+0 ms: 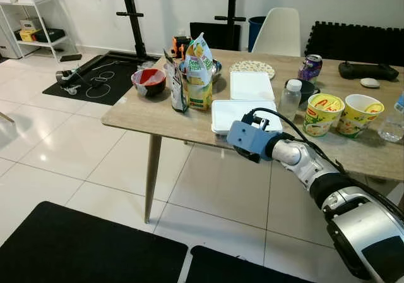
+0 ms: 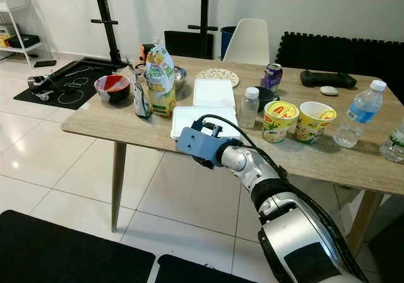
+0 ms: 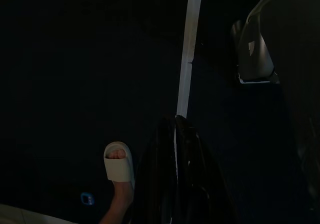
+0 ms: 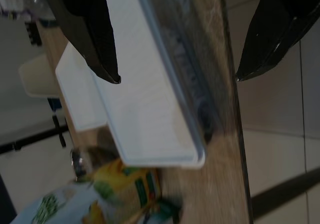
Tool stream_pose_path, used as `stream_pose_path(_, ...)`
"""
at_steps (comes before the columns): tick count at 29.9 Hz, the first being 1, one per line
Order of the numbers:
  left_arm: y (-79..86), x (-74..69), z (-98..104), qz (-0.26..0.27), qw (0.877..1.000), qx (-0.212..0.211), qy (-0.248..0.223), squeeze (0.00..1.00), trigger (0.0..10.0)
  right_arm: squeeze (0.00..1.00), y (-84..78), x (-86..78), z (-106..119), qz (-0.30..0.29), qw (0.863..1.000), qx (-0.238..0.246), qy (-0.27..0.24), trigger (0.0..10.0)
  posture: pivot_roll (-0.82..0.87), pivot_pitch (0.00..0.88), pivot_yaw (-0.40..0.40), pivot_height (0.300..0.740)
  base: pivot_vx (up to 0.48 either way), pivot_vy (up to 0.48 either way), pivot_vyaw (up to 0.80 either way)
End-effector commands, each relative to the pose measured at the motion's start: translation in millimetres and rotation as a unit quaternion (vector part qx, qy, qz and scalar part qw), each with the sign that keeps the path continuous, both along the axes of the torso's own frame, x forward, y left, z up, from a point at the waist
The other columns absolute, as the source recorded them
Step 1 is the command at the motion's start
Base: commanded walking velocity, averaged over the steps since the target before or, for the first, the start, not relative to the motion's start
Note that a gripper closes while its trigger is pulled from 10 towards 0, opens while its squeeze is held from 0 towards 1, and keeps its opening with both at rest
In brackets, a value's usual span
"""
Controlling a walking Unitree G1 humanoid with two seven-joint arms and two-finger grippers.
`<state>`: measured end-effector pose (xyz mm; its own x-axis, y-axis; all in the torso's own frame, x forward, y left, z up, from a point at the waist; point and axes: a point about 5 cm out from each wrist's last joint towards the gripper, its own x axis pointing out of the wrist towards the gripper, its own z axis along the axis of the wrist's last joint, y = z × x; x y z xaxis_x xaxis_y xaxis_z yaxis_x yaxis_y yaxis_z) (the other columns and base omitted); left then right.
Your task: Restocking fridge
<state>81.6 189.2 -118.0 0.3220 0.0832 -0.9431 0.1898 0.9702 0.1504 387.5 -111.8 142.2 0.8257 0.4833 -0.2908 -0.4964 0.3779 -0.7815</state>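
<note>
Right pincer point(image 4: 177, 76) gapes either side of the table edge point(image 4: 227, 84) — white container point(image 4: 145, 109) lies between.

Very little lettering is coming through legibly; the tall yellow-and-green bag point(image 2: 160, 74) standing on the desk point(image 2: 126, 126) is carrying green print near its top that is looking like "Peas" or similar, though the letters are staying too small to settle; the two yellow cups point(image 2: 280, 120) are showing a red logo on their lids that is not resolving into words; the purple can point(image 2: 272, 76) is bearing printing too small to read; the water bottle point(image 2: 357, 115) is wearing a blue label whose wording is blurring out.
</note>
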Motion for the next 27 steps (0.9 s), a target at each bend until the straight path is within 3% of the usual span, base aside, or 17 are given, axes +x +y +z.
stream_pose_path(1,-25.5,10.7,1,-0.01,0.999,-0.033,-0.029,0.0,10.0,0.0,0.1,-1.4,-8,-0.012,1.0,-0.02,0.005,10.0,0.0,0.0,-0.061,0.74,0.0,0.0,0.0)
stream_pose_path(6,-25.2,8.4,0,-0.015,0.999,-0.031,-0.029,0.0,10.0,0.0,-1.8,-3.4,-16,-0.021,0.999,-0.034,0.01,10.0,0.0,0.0,-0.058,0.74,0.0,0.0,0.0)
stream_pose_path(12,-24.3,5.2,0,-0.014,0.999,-0.031,-0.037,0.0,10.0,0.0,-10.1,0.9,-9,-0.048,0.999,-0.023,0.003,10.0,0.01,0.018,-0.059,0.74,0.0,0.0,0.0)
stream_pose_path(15,-23.6,3.3,0,-0.015,0.999,-0.032,-0.041,0.0,10.0,0.0,-12.0,4.2,-2,-0.053,0.998,-0.02,-0.008,10.0,0.01,0.048,-0.06,0.74,0.0,0.0,0.0)
stream_pose_path(18,-22.2,0.6,1,-0.009,0.998,-0.032,-0.054,0.0,10.0,0.0,-12.1,9.6,11,-0.06,0.998,-0.01,-0.023,10.0,0.03,0.133,-0.062,0.74,0.0,0.0,0.0)
stream_pose_path(27,-22.1,-3.5,2,0.004,0.996,-0.039,-0.079,0.0,10.0,0.0,-7.4,12.9,21,-0.054,0.998,-0.007,-0.034,10.0,0.05,0.233,-0.066,0.74,0.0,0.0,0.0)
